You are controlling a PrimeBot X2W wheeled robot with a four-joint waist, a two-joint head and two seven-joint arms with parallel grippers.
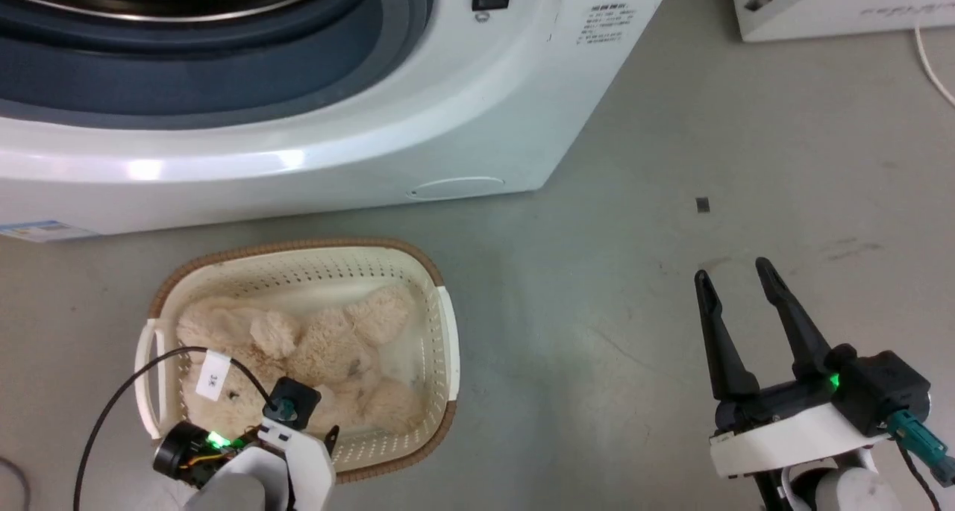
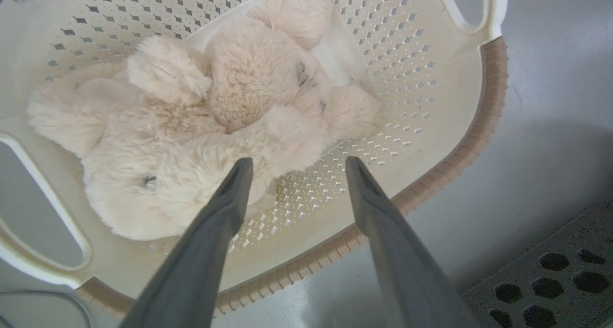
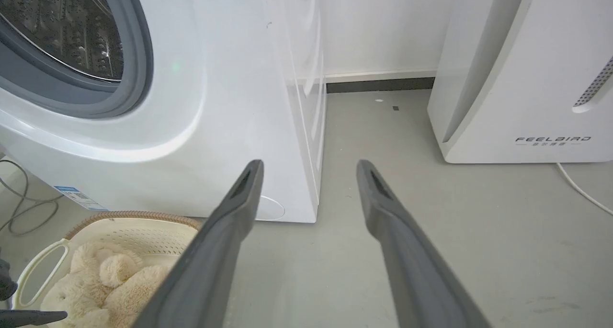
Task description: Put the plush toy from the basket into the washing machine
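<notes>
The cream-beige plush toy (image 2: 191,127) lies curled in the basket (image 2: 493,103), filling most of its bottom. My left gripper (image 2: 298,161) hangs open just above the basket's near side, one fingertip over the toy's fur and the other over bare perforated bottom. From the head camera, my left wrist (image 1: 261,451) covers the near rim of the basket (image 1: 298,246), and the toy (image 1: 328,347) lies inside. The washing machine (image 1: 448,108) stands just behind, porthole open, steel drum (image 3: 62,26) visible. My right gripper (image 1: 733,272) is open over bare floor to the right.
A white FEELBIRD appliance (image 3: 527,79) stands right of the washer, with a white cable (image 1: 932,63) beside it on the grey floor. Grey cables (image 3: 24,208) lie left of the basket. A perforated metal plate (image 2: 550,275) sits low beside the basket.
</notes>
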